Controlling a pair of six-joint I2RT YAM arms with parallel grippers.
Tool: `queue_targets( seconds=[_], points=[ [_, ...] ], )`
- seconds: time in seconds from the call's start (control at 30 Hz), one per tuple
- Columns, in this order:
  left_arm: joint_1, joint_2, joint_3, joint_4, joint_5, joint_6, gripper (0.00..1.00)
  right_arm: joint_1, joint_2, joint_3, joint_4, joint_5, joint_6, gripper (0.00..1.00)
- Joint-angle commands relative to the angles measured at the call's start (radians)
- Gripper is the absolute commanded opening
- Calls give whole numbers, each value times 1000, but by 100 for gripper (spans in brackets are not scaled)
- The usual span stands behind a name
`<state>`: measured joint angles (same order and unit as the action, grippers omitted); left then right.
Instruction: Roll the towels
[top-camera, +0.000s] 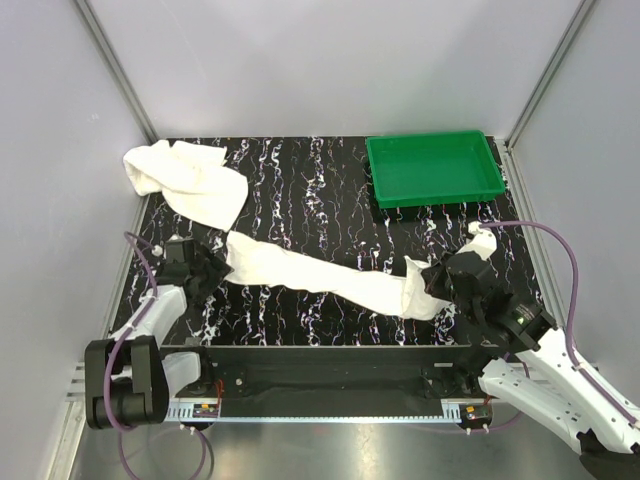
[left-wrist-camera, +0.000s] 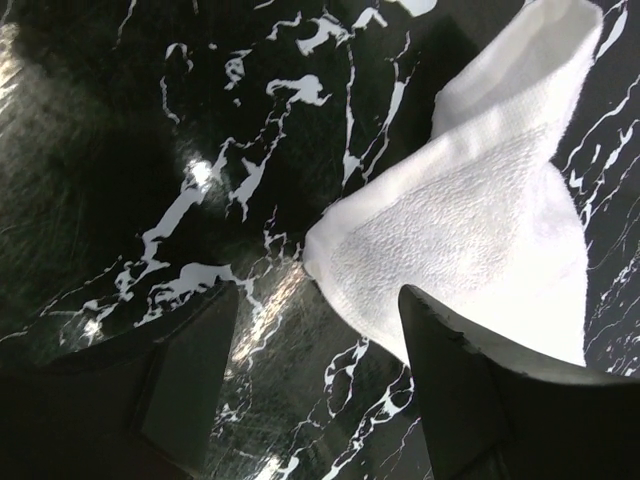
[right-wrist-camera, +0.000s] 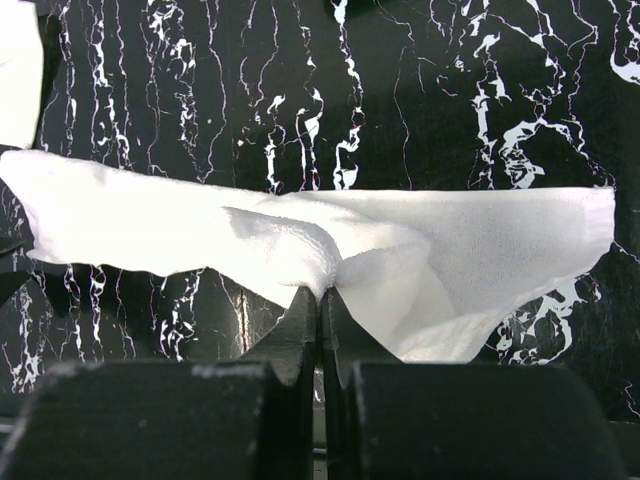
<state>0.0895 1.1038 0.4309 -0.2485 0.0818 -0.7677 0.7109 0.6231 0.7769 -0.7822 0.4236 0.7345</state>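
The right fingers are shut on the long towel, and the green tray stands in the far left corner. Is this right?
No. The right fingers are shut on the long towel, but the top external view shows the green tray in the far right corner.

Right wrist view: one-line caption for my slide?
Right gripper shut on a fold of the long towel over the black marbled table.
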Motion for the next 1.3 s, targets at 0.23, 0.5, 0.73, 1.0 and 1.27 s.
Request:
queue_targets(
  seconds=[0.23,0.5,0.73,1.0,1.27],
  points=[
    [-50,87,-6,136,-10,-22,47,2,4,-21,40,7,2,0],
    [-69,15,75,65,-26,-5,0,4,-2,-21,21,23,-3,0],
    [-83,51,459,-81,-60,4,0,4,6,-37,49,21,2,0],
    [-131,540,938,-132,-80,19,3,2,20,-34,43,40,-12,0],
    [-207,696,1022,-213,-79,156,71,2,12,-18,9,76,-6,0]
  ],
)
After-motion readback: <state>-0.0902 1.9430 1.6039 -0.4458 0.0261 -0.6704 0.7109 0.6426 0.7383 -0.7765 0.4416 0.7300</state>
